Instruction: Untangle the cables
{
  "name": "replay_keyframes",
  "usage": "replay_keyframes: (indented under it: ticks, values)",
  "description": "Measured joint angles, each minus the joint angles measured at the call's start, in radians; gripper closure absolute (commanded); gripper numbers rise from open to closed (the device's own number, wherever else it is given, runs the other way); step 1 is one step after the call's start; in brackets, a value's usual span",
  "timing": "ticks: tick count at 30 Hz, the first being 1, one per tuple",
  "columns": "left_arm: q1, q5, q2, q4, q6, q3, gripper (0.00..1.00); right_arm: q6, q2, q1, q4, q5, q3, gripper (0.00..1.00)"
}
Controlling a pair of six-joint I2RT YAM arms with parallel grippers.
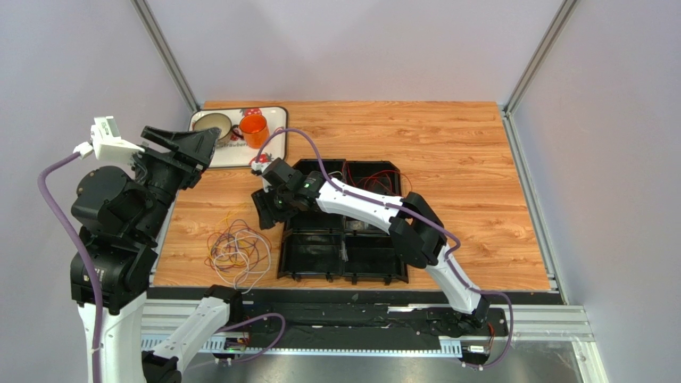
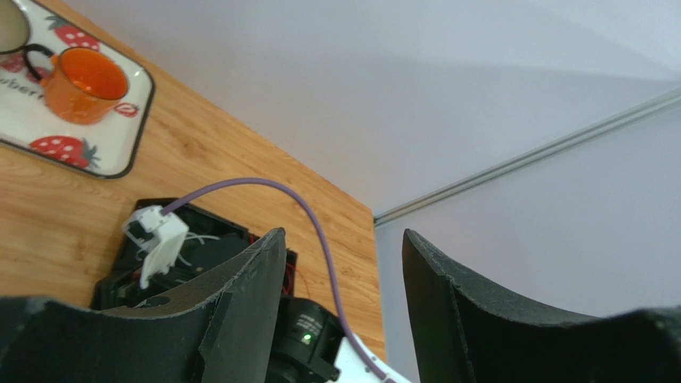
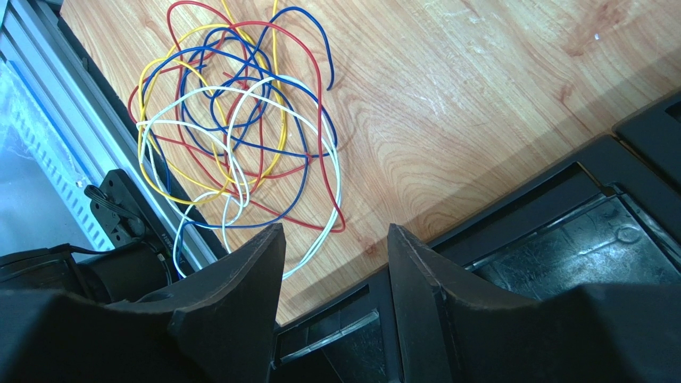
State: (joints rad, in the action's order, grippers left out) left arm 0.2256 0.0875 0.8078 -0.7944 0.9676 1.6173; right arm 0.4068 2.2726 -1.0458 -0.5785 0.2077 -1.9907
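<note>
You find the loose bundle of thin white, red, yellow and blue cables lying on the wooden tabletop, just left of the black plastic compartment tray, near its front corner. Your right arm reaches across that tray, I judge in order to bring the right jaws toward the bundle. They stand apart above the tray's left edge and hold nothing. The left jaws, raised well to the left of the tray, are also apart and empty.
</note>
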Motion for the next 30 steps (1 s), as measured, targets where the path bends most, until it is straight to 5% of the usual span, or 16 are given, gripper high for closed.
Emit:
replay_keyframes:
  ticks: [15,23,30]
  values:
    - [0.000,0.050,-0.266,-0.107,-0.275,-0.478,0.36,-0.008,0.036,0.008,0.019,0.065,0.000,0.45]
    - [0.000,0.140,-0.227,-0.183,-0.329,-0.624,0.36,-0.007,0.103,0.008,0.040,0.124,0.000,0.46]
    - [-0.002,0.216,-0.146,-0.172,-0.351,-0.667,0.36,-0.001,0.137,0.008,0.063,0.161,-0.032,0.73]
